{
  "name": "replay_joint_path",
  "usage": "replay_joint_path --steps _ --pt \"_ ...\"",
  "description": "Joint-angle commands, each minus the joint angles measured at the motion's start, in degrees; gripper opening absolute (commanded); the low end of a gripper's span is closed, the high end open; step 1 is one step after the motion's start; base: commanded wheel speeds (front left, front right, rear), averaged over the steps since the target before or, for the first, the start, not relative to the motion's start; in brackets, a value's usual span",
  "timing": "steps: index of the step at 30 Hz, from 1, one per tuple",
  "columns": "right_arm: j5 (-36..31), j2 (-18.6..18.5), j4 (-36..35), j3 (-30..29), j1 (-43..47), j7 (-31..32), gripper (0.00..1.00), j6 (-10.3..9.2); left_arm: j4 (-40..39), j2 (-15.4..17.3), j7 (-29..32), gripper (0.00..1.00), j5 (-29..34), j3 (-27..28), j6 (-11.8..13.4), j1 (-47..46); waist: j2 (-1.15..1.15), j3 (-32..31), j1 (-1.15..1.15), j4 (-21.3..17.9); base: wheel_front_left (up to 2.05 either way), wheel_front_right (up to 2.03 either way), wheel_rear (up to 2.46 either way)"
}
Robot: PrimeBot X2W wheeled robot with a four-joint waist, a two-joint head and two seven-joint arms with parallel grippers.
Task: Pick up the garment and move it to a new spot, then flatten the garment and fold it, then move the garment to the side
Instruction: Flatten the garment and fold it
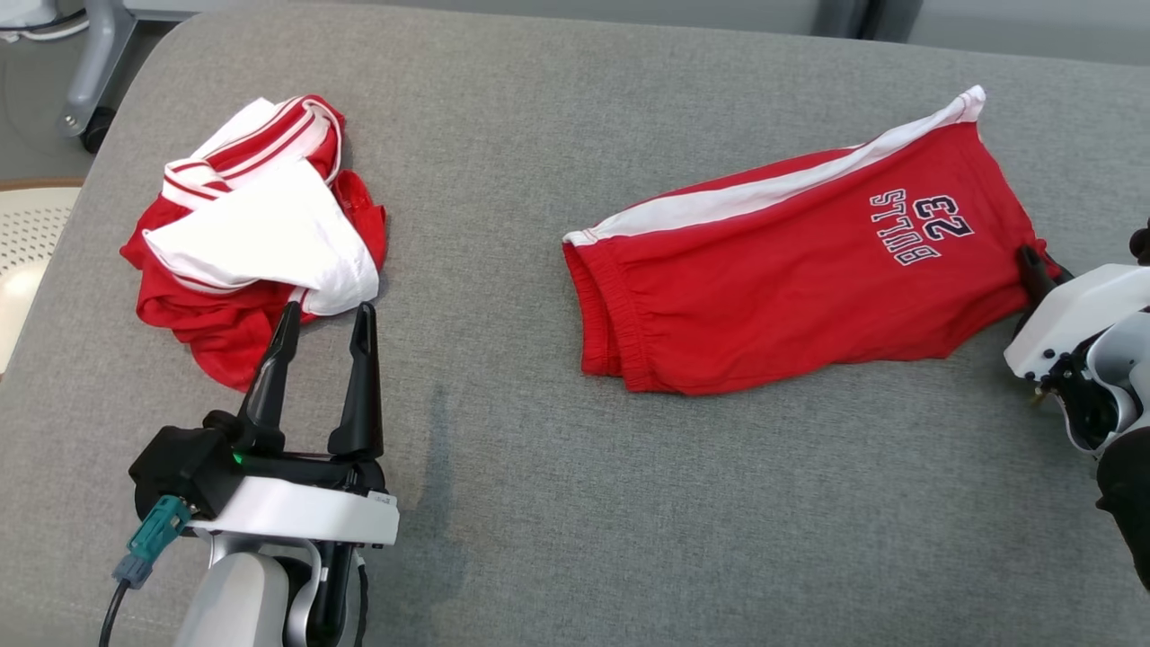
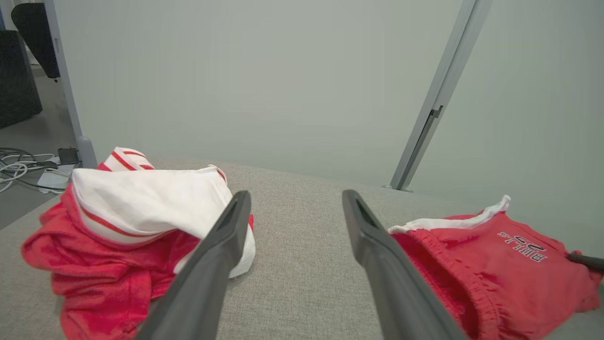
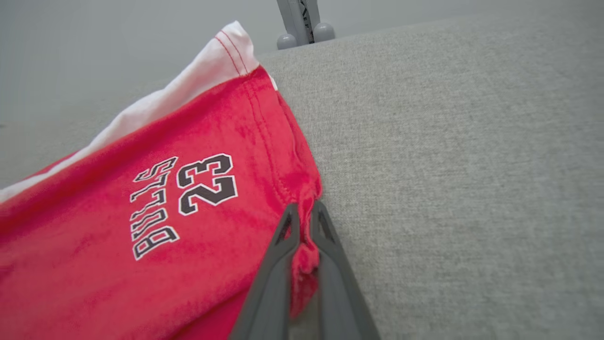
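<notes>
Red shorts [image 1: 791, 270] with a white side stripe and "BULLS 23" print lie folded flat on the grey surface at the right. My right gripper [image 1: 1033, 261] is shut on the hem corner of the shorts [image 3: 188, 212], with red cloth pinched between the fingers of my right gripper [image 3: 304, 210]. A crumpled red and white garment [image 1: 256, 238] lies at the left. My left gripper [image 1: 325, 314] stands open just in front of this heap, fingertips at its near edge, nothing between them. In the left wrist view the heap [image 2: 122, 222] sits left of my left gripper [image 2: 295, 198] and the shorts [image 2: 495, 255] right.
The grey padded surface [image 1: 557, 494] has free room in the middle and front. Its left edge drops off beside a pale perforated seat [image 1: 27, 243]. A chair base with a caster [image 1: 94, 126] stands behind the far left corner. Cables [image 2: 23, 167] lie on the floor.
</notes>
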Motion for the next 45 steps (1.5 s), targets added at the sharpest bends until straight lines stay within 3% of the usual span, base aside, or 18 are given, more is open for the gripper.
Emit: replay_joint_path --steps 1,7,16,24,34,45 --pt "1.04 -0.22 -0.75 -0.16 0.82 -0.82 0.00 -0.01 0.20 0.18 0.00 1.00 -0.09 0.34 -0.15 0.12 0.00 -0.74 0.00 -0.71 0.00 0.00 0.00" --pt "4.89 -2.22 -5.47 0.68 6.02 -2.62 0.00 -0.01 0.45 0.20 -0.01 1.00 0.63 1.65 -0.77 1.95 0.00 -3.96 0.00 -3.51 0.00 0.00 0.00" --pt "12.54 -9.30 -12.31 -0.68 18.04 -4.64 0.00 0.00 1.40 0.20 -0.01 1.00 2.12 5.09 -1.26 5.07 0.00 -7.81 0.00 -7.59 0.00 0.00 0.00" --pt "14.22 -12.55 -14.40 -0.98 22.55 -6.20 0.00 0.00 1.86 0.18 -0.01 1.00 3.12 8.37 -2.14 6.94 0.00 -9.27 0.00 -9.77 0.00 0.00 0.00" --pt "12.89 -11.12 -20.09 0.17 20.85 -8.28 0.00 0.00 1.69 0.18 -0.01 1.00 2.76 8.82 -2.52 7.47 0.00 -10.78 0.00 -10.27 0.00 0.00 0.00" --pt "8.01 -6.96 -34.73 5.26 22.41 -6.97 0.00 0.00 0.71 0.19 -0.01 1.00 2.05 7.61 -1.72 7.83 0.00 -11.65 0.00 -8.68 0.00 0.00 0.00"
